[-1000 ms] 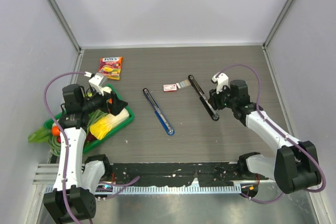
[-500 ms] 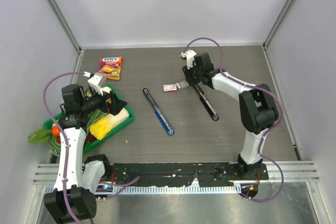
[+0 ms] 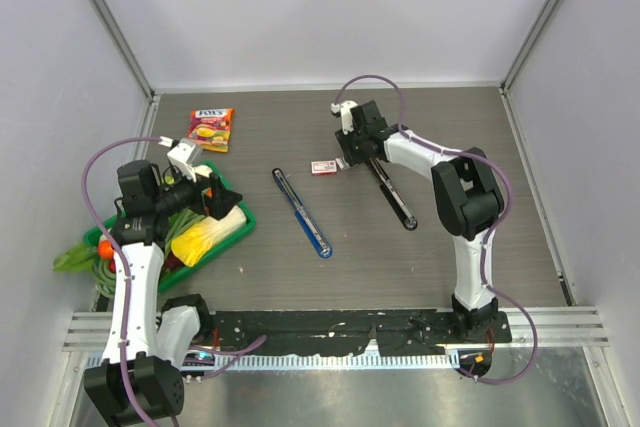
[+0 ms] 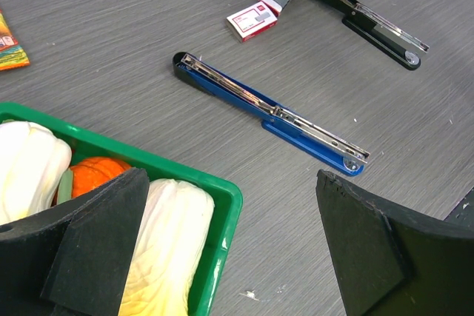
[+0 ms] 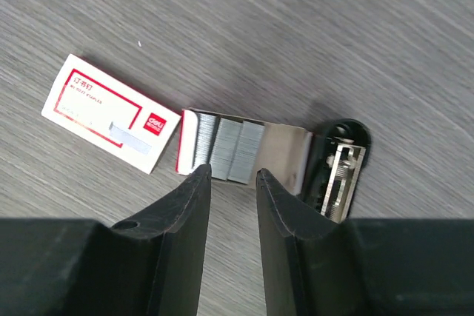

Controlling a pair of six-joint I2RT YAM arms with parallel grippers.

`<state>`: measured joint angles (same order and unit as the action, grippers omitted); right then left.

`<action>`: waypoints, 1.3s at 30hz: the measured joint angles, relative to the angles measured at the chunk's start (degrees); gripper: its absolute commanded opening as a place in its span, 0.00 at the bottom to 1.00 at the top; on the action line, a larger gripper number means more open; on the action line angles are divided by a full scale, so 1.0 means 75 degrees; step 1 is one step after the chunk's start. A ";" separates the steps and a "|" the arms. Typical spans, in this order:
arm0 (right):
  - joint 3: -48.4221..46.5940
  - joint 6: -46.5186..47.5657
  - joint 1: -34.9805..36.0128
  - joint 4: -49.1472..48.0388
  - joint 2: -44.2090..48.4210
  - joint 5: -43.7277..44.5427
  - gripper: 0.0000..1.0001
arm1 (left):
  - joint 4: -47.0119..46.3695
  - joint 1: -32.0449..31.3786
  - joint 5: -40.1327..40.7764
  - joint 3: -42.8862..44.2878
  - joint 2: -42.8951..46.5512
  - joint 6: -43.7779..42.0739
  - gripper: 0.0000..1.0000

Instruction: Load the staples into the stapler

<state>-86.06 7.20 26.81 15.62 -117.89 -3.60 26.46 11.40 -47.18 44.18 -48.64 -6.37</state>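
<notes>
The staples point(image 5: 229, 140) are short silvery strips lying in a small open cardboard tray, between the red-and-white box point(image 5: 111, 112) and the end of the black stapler point(image 5: 341, 164). The black stapler point(image 3: 388, 187) lies opened flat. A blue stapler point(image 3: 301, 213) also lies opened flat left of it, and shows in the left wrist view point(image 4: 270, 109). My right gripper point(image 5: 233, 175) hovers just over the near edge of the staples, its jaws a narrow gap apart and empty. My left gripper point(image 4: 229, 183) is wide open and empty above the green tray point(image 4: 222, 190).
The green tray point(image 3: 240, 215) at the left holds cabbage and other vegetables. A red-and-yellow snack packet point(image 3: 210, 129) lies at the back left. The red-and-white box point(image 3: 321, 167) sits just left of the staples. Grey walls close in the table.
My right arm has swung from beside the black stapler's near end to its far end, above the staples. The left arm has not moved.
</notes>
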 measured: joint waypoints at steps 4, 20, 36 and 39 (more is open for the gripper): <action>-0.0178 -0.0035 0.0134 0.0073 -0.0321 0.0079 0.36 | -0.0003 0.0012 -0.0003 0.0000 0.0000 0.0003 1.00; -0.0367 -0.0242 0.0160 0.0157 -0.0551 0.0291 0.38 | -0.0003 0.0050 -0.0006 0.0000 0.0000 0.0000 1.00; -0.0481 -0.0236 0.0160 0.0175 -0.0554 0.0772 0.37 | -0.0003 0.0093 -0.0032 -0.0003 0.0000 -0.0003 1.00; -0.0498 -0.0207 0.0160 0.0184 -0.0554 0.0898 0.37 | -0.0006 0.0099 -0.0058 -0.0009 0.0000 -0.0003 1.00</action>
<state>-89.80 5.65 28.01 16.99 -122.04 3.14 26.41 12.14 -47.62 44.12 -48.64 -6.39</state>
